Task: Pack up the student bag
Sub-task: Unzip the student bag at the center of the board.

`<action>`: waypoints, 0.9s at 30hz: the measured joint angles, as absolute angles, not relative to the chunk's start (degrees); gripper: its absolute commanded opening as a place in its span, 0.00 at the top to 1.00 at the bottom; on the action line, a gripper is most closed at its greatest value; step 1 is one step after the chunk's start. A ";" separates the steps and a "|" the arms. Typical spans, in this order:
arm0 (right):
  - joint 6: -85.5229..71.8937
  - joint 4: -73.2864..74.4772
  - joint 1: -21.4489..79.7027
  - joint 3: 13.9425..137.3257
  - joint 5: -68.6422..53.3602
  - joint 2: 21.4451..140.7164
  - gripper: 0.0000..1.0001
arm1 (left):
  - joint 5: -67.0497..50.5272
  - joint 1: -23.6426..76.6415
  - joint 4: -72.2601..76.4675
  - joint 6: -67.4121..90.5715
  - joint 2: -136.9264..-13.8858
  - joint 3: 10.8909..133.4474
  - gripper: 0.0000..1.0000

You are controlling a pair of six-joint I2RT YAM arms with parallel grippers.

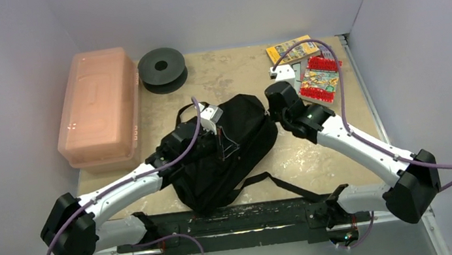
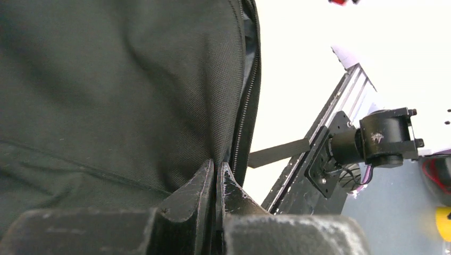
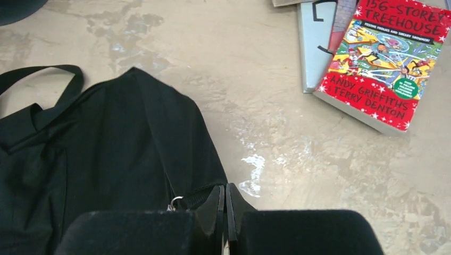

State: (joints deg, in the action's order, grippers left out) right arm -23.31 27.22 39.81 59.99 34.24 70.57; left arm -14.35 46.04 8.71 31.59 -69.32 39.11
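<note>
Student bag (image 1: 230, 150): soft black fabric backpack, lying flat at the middle of the worn beige table (image 1: 236, 73), between the two arms. Long black webbing strap (image 1: 283, 182) trails from it toward 5 o'clock. Black carry loop (image 3: 42, 79) lies on the table at the bag's 11 o'clock end.

Left gripper (image 2: 215, 175): over the bag, coming in from 8 o'clock. Jaws pressed together on the bag's fabric edge, right beside the zip (image 2: 242, 122), which shows open along that edge.

Right gripper (image 3: 224, 194): at the bag's 2 o'clock corner. Jaws together, tips against the fabric edge next to a small metal ring (image 3: 175, 202). Cannot tell whether anything is pinched between them.

Surroundings, clock read from the bag in the top view:
- 10 o'clock, well apart: pink translucent plastic box (image 1: 101, 108), lid on.
- 11 o'clock, at the far wall: black round spool (image 1: 162, 66).
- 2 o'clock: loose pile of books. Red-bordered paperback with a cartoon cover (image 3: 385, 64) lies partly on a flat grey book (image 3: 314, 48); a yellow book (image 1: 292, 49) lies behind them.
</note>
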 measured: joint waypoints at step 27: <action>-17.93 23.68 34.17 55.35 10.28 54.30 1.00 | -4.71 53.30 -7.49 20.43 -81.67 64.60 0.38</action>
